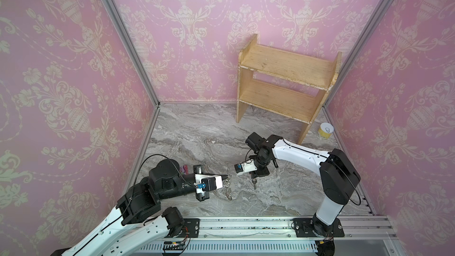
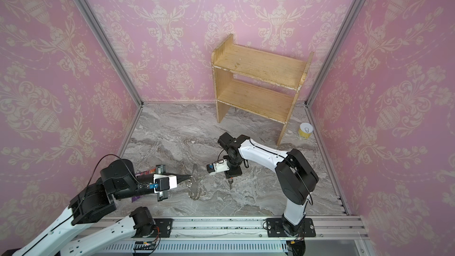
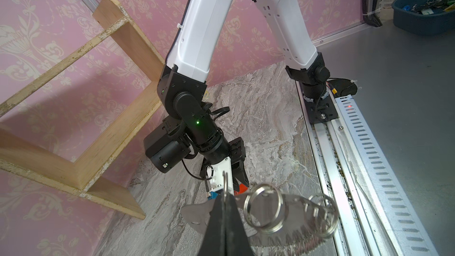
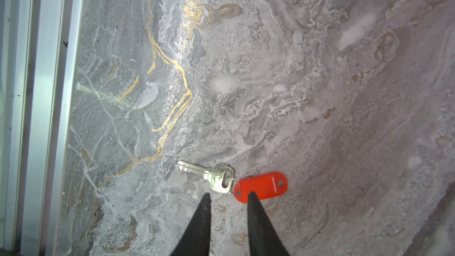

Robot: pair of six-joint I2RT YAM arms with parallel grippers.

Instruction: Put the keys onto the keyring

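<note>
The left pincer (image 3: pixel 224 194) is squeezed tight on a thin silver ring at the edge of the keyring (image 3: pixel 283 220). The keyring is a flat curved band with lots of silver rings along it.

The right pincer (image 4: pixel 229 194) is partly open and points down at the keys (image 4: pixel 214 177). It holds nothing. The keys lie flat on the grey marble bench (image 4: pixel 307 70), near the keyring but not touching it. One pincer tip covers the edge of the red tag (image 4: pixel 262 185), and the other tip is just beside the key's head.

The tag has a short white line and a small hole, but I can read no words on it. The yellow can (image 1: pixel 325 130) by the wooden shelf (image 1: pixel 283 82) is too small to read.

Only the right wrist view shows the key and tag clearly. In both top views they are just a tiny dark speck (image 2: pixel 230 182) under the right arm. Only the top views show the purple packet (image 1: pixel 183 168) beside the left arm. Only the left wrist view shows a blue tub (image 3: pixel 423 18) beyond the rail, with mixed bits inside.
</note>
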